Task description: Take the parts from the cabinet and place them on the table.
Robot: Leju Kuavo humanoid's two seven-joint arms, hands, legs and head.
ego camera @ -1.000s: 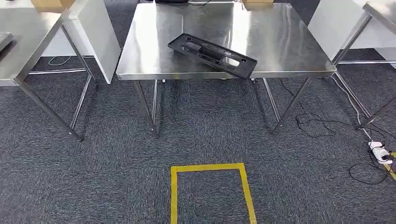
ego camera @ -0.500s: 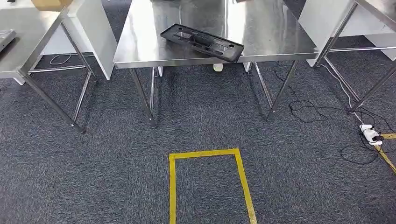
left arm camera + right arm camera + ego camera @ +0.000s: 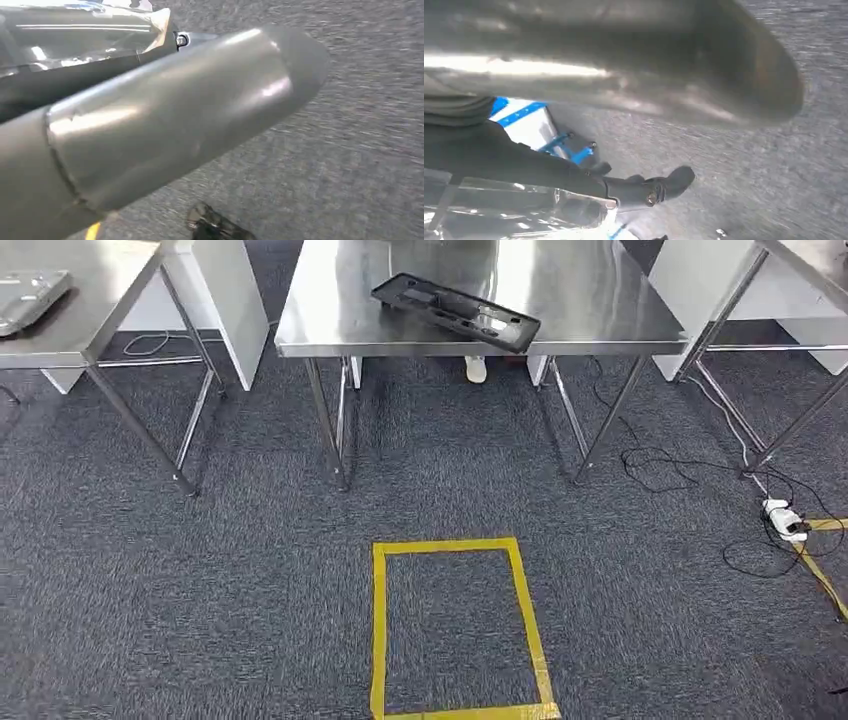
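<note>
Far left in my head cam I've got a second steel table [image 3: 95, 290] w/ a flat grey tray-like thing [image 3: 30, 287] on it, cut off by the frame edge. Next over, a white panel [image 3: 232, 300] stands on the carpet [image 3: 200, 590] btwn the two tables. Centre top is the main table [image 3: 330, 325], shiny steel, and the black part [image 3: 455, 311] lies flat on it, long and narrow, angled, its right end near the front edge. Under that table, something small and white [image 3: 476, 368] on the floor, can't tell what. Below centre, a yellow tape rectangle [image 3: 455, 625] on the carpet, well apart from the table legs. Right side: loose black cables [image 3: 660, 475] trailing to a white plug block [image 3: 783, 520], more yellow tape [image 3: 825, 575] beside it, plus legs of another table [image 3: 760, 370]. Left hand [image 3: 165, 115]: wrist cam gives me a big grey cover, blurred, over carpet; can't tell how the fingers lie. Right hand [image 3: 649, 190]: dark fingers stretched out, nothing in them as far as I can see, pic blurred.
</note>
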